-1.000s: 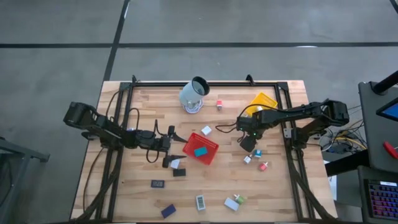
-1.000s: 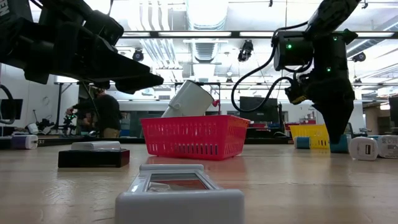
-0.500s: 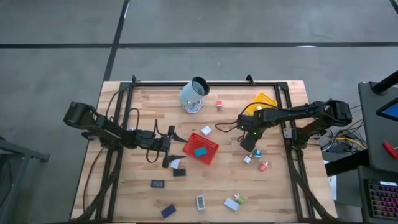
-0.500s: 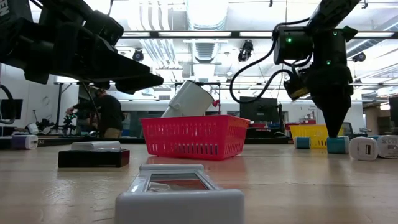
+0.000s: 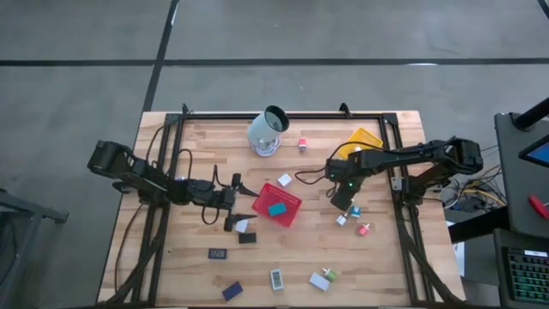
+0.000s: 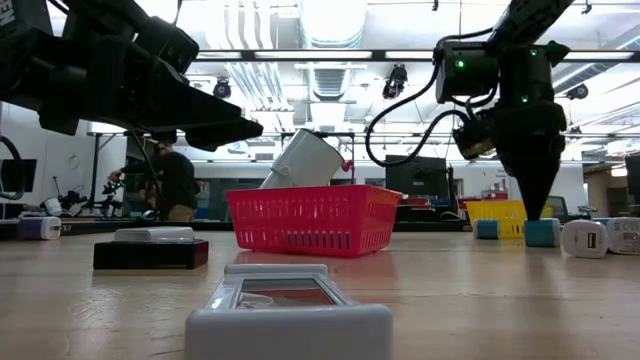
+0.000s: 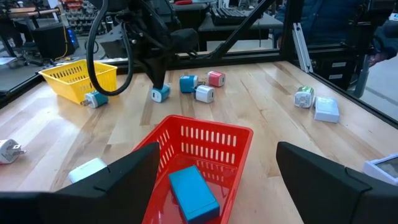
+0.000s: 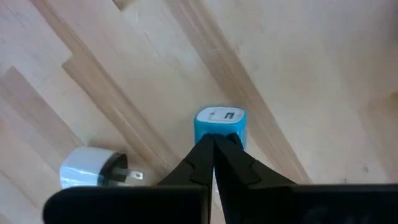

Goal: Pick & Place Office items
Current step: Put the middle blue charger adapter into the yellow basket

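**Closed Tips Beside the Blue Charger**

The right gripper has its fingers pressed together, tips at the edge of the small blue charger block, apparently gripping nothing; the block sits on the table right of the red tray, a white plug adapter near it; it looks light, rigid and smooth, likely best pinched across its flat sides; open wood surrounds it. The left gripper hovers at the tray, fingers spread.
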You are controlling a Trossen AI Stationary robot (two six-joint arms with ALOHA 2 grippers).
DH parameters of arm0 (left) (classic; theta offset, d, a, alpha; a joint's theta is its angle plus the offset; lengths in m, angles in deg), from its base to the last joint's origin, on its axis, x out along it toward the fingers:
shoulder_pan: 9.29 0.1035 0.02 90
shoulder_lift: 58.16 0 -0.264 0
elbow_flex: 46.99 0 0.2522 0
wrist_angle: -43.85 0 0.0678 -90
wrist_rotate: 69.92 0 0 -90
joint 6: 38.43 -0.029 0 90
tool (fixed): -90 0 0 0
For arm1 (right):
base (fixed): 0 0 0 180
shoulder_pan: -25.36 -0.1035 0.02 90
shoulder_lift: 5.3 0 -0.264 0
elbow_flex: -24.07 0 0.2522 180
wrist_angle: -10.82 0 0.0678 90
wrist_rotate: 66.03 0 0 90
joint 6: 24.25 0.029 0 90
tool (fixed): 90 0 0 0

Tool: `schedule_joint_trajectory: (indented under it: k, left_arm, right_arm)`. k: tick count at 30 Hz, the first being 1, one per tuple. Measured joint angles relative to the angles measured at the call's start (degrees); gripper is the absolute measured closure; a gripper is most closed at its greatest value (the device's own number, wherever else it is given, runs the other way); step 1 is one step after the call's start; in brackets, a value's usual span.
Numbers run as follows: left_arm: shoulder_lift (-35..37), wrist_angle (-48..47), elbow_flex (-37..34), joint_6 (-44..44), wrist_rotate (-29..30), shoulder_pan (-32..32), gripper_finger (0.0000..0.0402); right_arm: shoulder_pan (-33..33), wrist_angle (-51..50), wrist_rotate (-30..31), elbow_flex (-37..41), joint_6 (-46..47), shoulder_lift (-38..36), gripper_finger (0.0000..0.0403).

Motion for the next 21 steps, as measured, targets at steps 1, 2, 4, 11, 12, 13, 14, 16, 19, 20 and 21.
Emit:
schedule_joint_trajectory:
  k: [1, 2, 4, 11, 12, 13, 14, 16, 19, 20, 21]
  left_arm:
    - [0.0, 0.0, 0.0, 0.0, 0.0, 0.0, 0.0074]
    - [0.0, 0.0, 0.0, 0.0, 0.0, 0.0, 0.0074]
    - [0.0, 0.0, 0.0, 0.0, 0.0, 0.0, 0.0074]
    - [0.0, 0.0, 0.0, 0.0, 0.0, 0.0, 0.0074]
    - [0.0, 0.0, 0.0, 0.0, 0.0, 0.0, 0.0074]
    - [0.0, 0.0, 0.0, 0.0, 0.0, 0.0, 0.0074]
    - [0.0, 0.0, 0.0, 0.0, 0.0, 0.0, 0.0074]
    - [0.0, 0.0, 0.0, 0.0, 0.0, 0.0, 0.0074]
    - [0.0, 0.0, 0.0, 0.0, 0.0, 0.0, 0.0074]
    - [0.0, 0.0, 0.0, 0.0, 0.0, 0.0, 0.0074]
    - [0.0, 0.0, 0.0, 0.0, 0.0, 0.0, 0.0074]
  right_arm:
    - [0.0, 0.0, 0.0, -0.4, 0.0, -0.1, 0.0394]
    - [0.0, 0.0, 0.0, -0.7, 0.0, -0.3, 0.0391]
    - [0.0, 0.0, 0.0, -1.3, -0.2, -0.4, 0.0384]
    - [0.0, -1.5, -0.1, -2.1, -1.8, -0.3, 0.0342]
    - [0.0, -1.5, -0.2, -2.3, -2.2, -0.4, 0.0337]
    - [0.0, -1.4, -0.2, -2.5, -2.5, -0.4, 0.0333]
    - [0.0, -1.5, -0.3, -2.6, -2.6, -0.4, 0.0330]
    - [0.0, -2.6, -0.5, -2.9, -2.6, -0.4, 0.0326]
    - [-0.2, -6.0, -1.2, -3.4, -3.3, -0.4, 0.0331]
    - [-0.2, -7.4, -1.3, -3.7, -4.3, -0.4, 0.0334]
    - [-0.2, -8.5, -1.4, -3.9, -5.1, -0.4, 0.0338]
